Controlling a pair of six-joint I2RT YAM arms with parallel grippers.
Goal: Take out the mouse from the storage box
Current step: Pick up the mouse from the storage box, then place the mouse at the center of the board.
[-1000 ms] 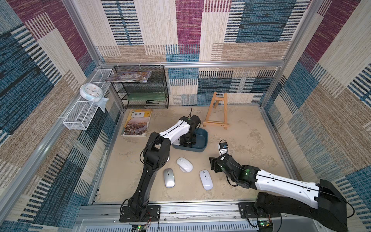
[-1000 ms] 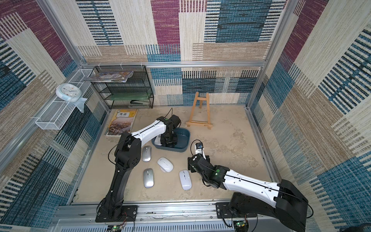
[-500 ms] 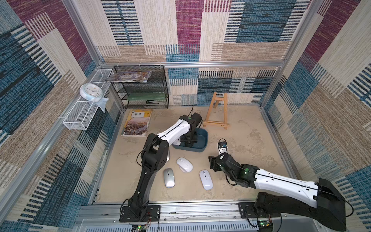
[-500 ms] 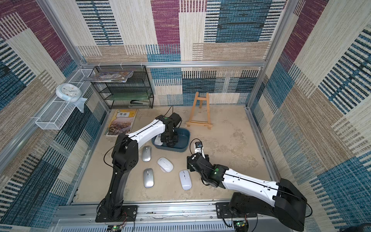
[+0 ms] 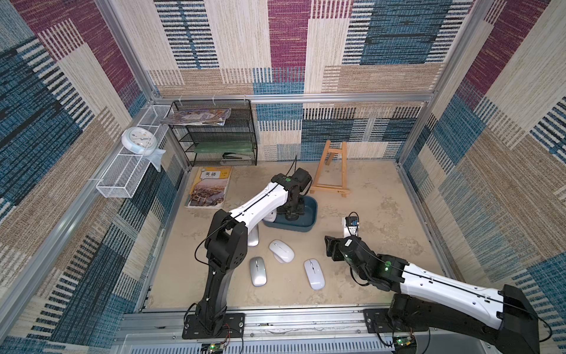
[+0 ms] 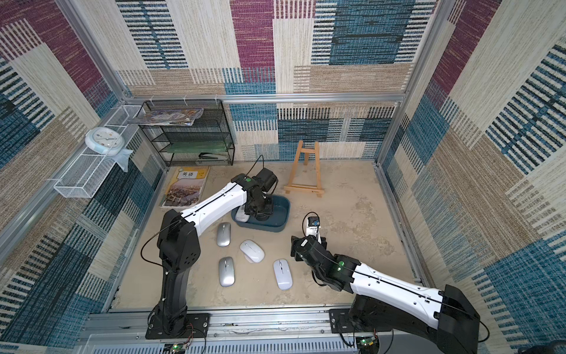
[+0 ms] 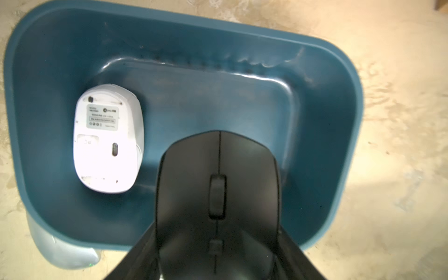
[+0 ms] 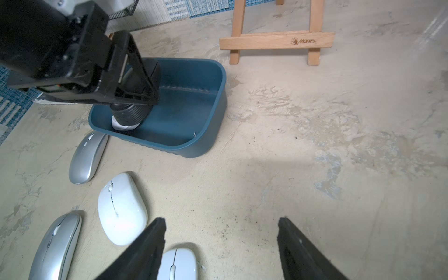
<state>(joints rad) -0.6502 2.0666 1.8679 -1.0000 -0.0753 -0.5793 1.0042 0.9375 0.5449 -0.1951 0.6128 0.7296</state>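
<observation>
Left end effector grips a black mouse low over the storage box, where one upturned white mouse is left, four mice lie out on the tabletop, and the right end effector hangs open and empty.

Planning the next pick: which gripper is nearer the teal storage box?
Left. The left gripper is above the storage box, holding a black mouse; the right gripper hangs open over bare floor, clear of it.
</observation>
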